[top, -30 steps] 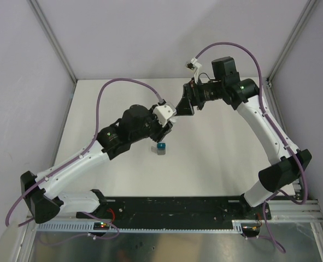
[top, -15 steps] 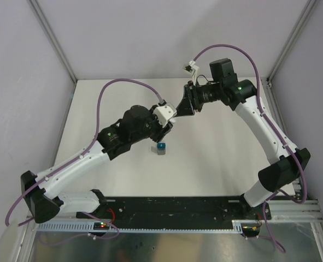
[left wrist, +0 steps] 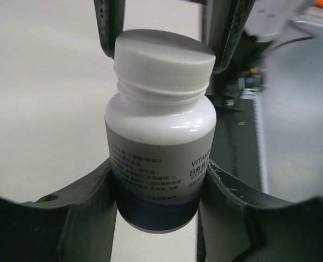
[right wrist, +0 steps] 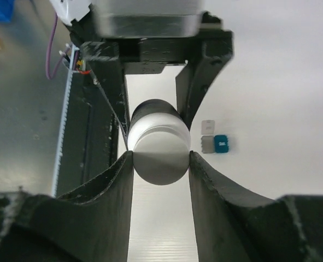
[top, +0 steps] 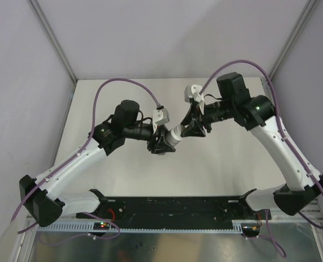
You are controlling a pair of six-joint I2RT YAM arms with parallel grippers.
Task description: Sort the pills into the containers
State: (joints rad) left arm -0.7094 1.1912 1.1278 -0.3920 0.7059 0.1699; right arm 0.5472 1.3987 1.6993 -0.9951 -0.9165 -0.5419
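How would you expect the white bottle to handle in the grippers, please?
The bottle looks like rigid plastic, so it should probably hold shape under the left gripper. Its glossy round body may slip or twist. The ribbed cap likely gives the right gripper better purchase.

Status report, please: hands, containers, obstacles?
Left hand shut on white round plastic bottle. Right hand shut on its white ribbed cap. Teal-and-grey joined plastic containers on table, untouched. No obstacle seen.
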